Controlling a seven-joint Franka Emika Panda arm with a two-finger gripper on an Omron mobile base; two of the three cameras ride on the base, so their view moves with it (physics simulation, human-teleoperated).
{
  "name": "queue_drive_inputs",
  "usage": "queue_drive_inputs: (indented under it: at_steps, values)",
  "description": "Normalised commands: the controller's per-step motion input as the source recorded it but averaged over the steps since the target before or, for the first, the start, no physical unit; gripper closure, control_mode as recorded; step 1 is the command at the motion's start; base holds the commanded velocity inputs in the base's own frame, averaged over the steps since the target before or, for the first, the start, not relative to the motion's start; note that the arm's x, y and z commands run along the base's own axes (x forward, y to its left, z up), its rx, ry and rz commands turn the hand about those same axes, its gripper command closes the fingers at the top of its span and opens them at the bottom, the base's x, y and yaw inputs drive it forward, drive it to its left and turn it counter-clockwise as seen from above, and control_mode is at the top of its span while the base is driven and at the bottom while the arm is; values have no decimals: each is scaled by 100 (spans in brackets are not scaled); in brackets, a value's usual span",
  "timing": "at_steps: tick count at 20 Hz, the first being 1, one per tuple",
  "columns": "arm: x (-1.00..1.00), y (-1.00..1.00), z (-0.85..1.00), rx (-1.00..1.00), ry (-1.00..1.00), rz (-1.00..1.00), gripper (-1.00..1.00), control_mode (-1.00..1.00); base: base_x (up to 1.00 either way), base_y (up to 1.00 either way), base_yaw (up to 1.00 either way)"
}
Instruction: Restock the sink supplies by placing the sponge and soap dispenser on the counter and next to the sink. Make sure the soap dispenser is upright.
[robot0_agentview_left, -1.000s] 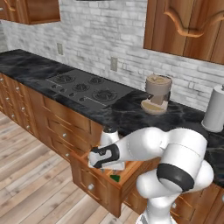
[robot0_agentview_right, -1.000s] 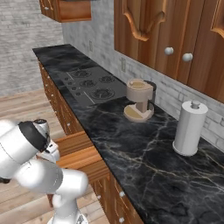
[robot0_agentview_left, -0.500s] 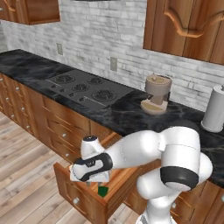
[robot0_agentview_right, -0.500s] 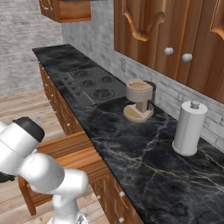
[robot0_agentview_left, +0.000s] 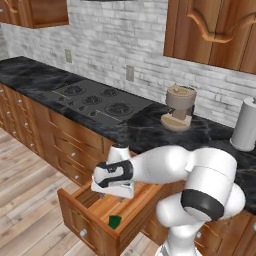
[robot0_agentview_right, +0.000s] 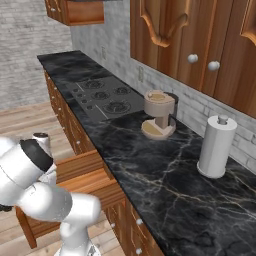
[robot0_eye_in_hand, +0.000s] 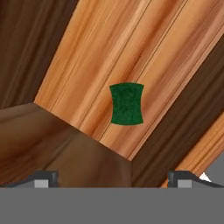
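Observation:
The sponge (robot0_agentview_left: 114, 221) (robot0_eye_in_hand: 127, 104) lies green side up on the wooden floor of an open drawer (robot0_agentview_left: 88, 216), near its front wall. My gripper (robot0_agentview_left: 116, 193) (robot0_eye_in_hand: 113, 177) hangs above the drawer's inside, pointing down at the sponge and clear of it. The jaws stand wide apart with nothing between them, so the gripper is open. The black marble counter (robot0_agentview_left: 145, 131) (robot0_agentview_right: 150, 167) runs above the drawer. The soap dispenser and the sink are out of view.
A black stovetop (robot0_agentview_left: 95, 97) (robot0_agentview_right: 102, 95) is set in the counter to the left. A tan coffee machine (robot0_agentview_left: 179, 106) (robot0_agentview_right: 159, 114) and a white paper-towel roll (robot0_agentview_left: 245, 125) (robot0_agentview_right: 216, 146) stand further right. The drawer juts out over the wooden floorboards (robot0_agentview_left: 30, 200).
The drawer has slid far out of the cabinet, uncovering the green sponge. My hand has moved outward with it and now sits slightly higher over the drawer's inside.

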Motion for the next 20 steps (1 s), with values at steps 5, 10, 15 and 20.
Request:
queue_drive_inputs:
  at_steps: [5, 10, 15, 20]
  values:
    - [43, 30, -81, -8, 20, -12, -100, -100, 0, 0, 0]
    - [31, 0, -43, -13, 2, 1, -100, -100, 0, 0, 0]
    - [8, 0, -7, -15, 0, 1, -100, -100, 0, 0, 0]
    - [8, 0, -19, -10, 0, 3, -100, -100, 0, 0, 0]
